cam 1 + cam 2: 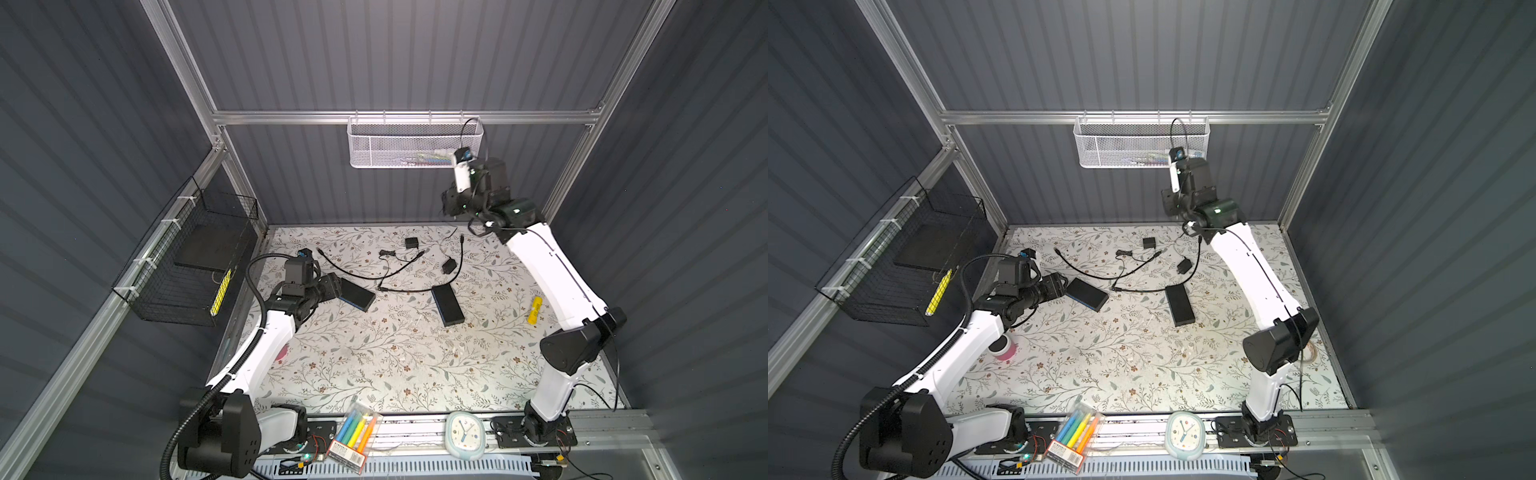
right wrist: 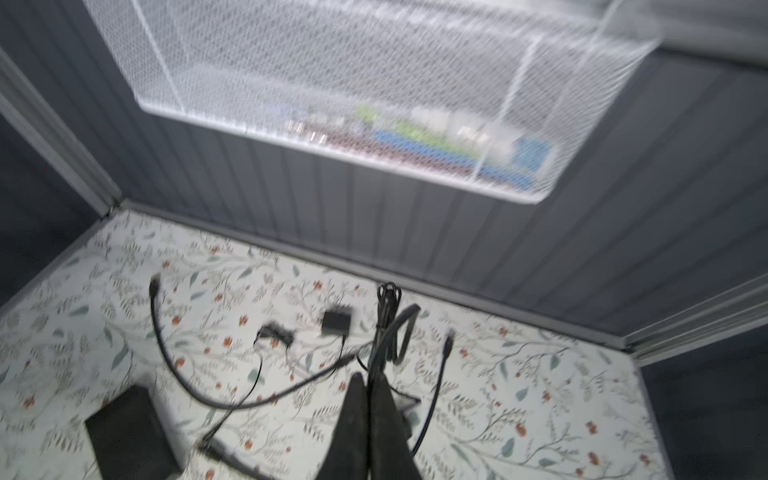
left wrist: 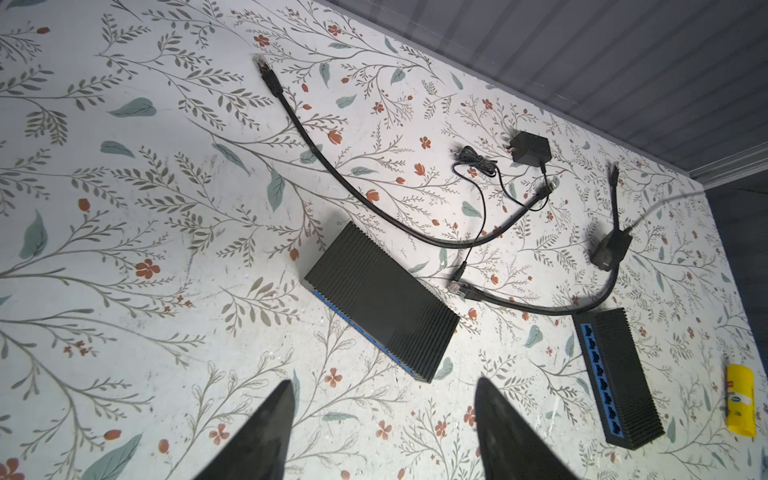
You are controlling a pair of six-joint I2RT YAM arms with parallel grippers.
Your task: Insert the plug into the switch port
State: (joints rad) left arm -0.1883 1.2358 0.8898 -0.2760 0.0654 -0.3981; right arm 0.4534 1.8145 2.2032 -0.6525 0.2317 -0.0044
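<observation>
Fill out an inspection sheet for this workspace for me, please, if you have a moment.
Surface: floral table, lightly scuffed.
Job's things: left switch by the left claw, right switch mid-table; the right switch's visible ports are empty.
Clutter: yellow tube, marker pack, clock, power adapter, second adapter.
Grippers: left claw open above the table; right claw raised, shut, seemingly pinching a thin cord.
Cables: first patch cable and second patch cable lie loose, plugs free.
Surroundings: white mesh basket on the back rail; black wire basket on the side wall.
</observation>
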